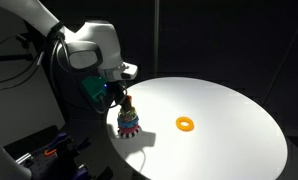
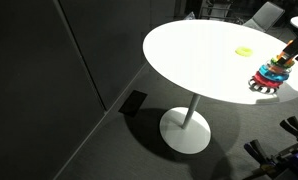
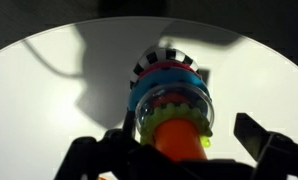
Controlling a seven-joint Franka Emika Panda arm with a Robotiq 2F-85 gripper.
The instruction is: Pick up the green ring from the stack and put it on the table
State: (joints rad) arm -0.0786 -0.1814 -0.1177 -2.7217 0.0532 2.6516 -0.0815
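The stack (image 1: 128,122) of multicoloured rings stands near the table's edge, also in the other exterior view (image 2: 272,75). My gripper (image 1: 124,97) hangs right above its top. In the wrist view the stack (image 3: 169,75) fills the middle, with its orange peg (image 3: 177,140) closest to the camera. The green ring (image 3: 174,108) sits round the peg near the top, above a clear ring. My gripper (image 3: 174,150) is open, its dark fingers on either side of the stack's top, holding nothing. The white round table (image 1: 229,110) carries the stack.
A lone orange-yellow ring (image 1: 186,124) lies flat on the table a little away from the stack, also in the other exterior view (image 2: 244,50). The table's edge (image 1: 114,140) runs close by the stack. The surroundings are dark.
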